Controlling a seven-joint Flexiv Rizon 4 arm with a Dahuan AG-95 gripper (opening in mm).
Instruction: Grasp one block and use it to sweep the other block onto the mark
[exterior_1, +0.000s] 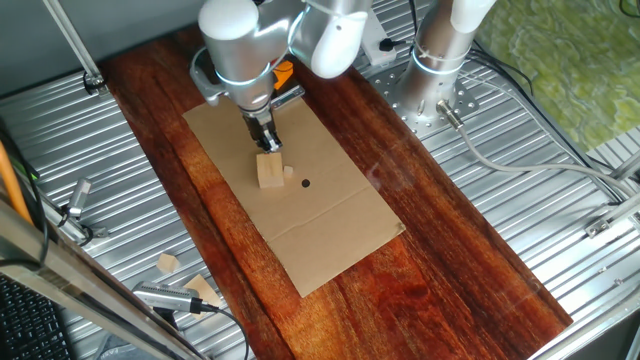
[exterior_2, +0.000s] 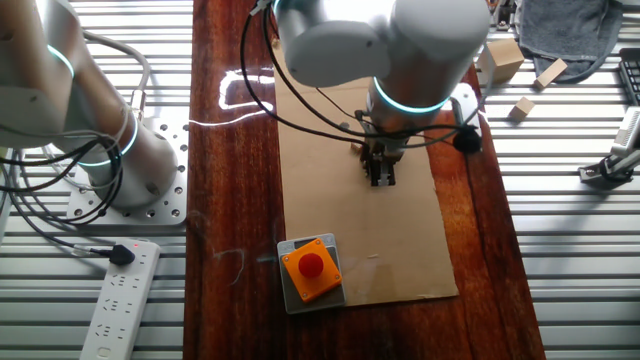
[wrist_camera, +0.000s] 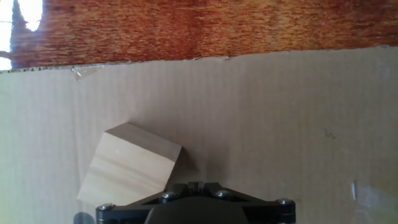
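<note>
So the big silver arm (exterior_1: 300, 35) is leaning in over the wooden table (exterior_1: 440, 250), hanging above a cardboard sheet (exterior_1: 330, 225) laid out on it. On the near end of that sheet, seen from the other fixed view, sits an orange box with a red button (exterior_2: 311, 268), not part of the job.

The gripper (exterior_1: 267, 141) points straight down, and the larger block (exterior_1: 269, 171) sits on the cardboard just under its tips, around 6 o'clock from them in the one fixed view. The fingers are clamped shut with nothing between them.

In the hand view the larger block (wrist_camera: 130, 168) is off toward 9 o'clock from the gripper's centre line, and it's rotated, corners skewed against the cardboard edge. My guess is the fingers need to shift that way and twist to square up.

The tiny block (exterior_1: 288, 171) is just at 3 o'clock of the big one, with the black dot (exterior_1: 306, 183) a bit further, roughly 4 o'clock.
</note>
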